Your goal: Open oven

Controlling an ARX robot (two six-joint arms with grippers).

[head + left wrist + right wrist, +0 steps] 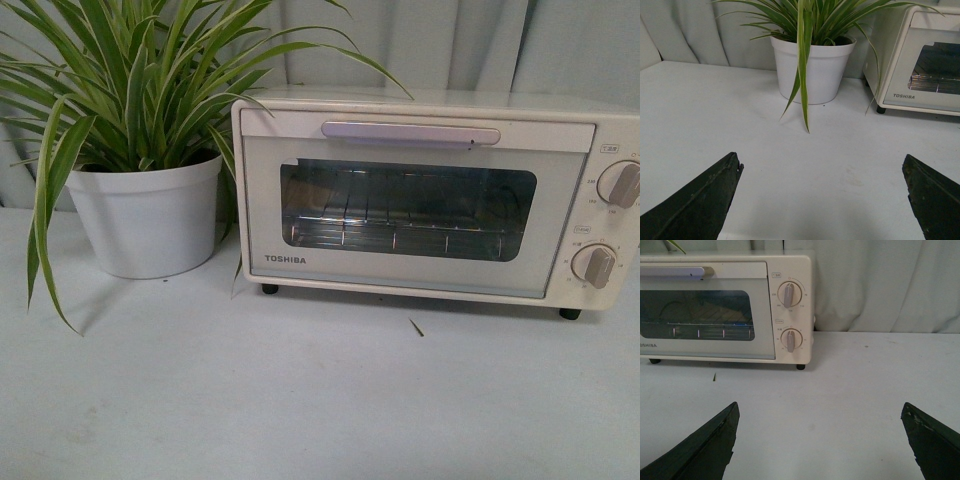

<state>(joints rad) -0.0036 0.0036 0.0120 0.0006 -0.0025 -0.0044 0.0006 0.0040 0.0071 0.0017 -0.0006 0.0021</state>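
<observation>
**Both grippers spread wide, oven shut at the back of the table**

The left gripper hangs over bare table with its dark fingers splayed far apart and nothing between them. The right gripper is the same: jaws wide, nothing held, only the pale tabletop under it. Neither arm shows in the front view.

From each wrist view, a broad stretch of open surface lies between the fingertips and the things beyond. The only thing on it is a small dark sliver just in front of the oven.

The oven stands towards the back of the table, right of centre, on small black feet. Its right edge is cut off by the front view's frame. The door is closed, flush with the front, and the bar handle runs along its top edge. The wire rack shows through the glass window. Two round knobs sit one above the other on the right panel. In the right wrist view, the table to the oven's right is open up to the curtain.

A white pot holding a striped-leaf plant stands just beside the oven's left side. Long leaves droop onto the table in front of the pot and arch over the oven's top left corner.
</observation>
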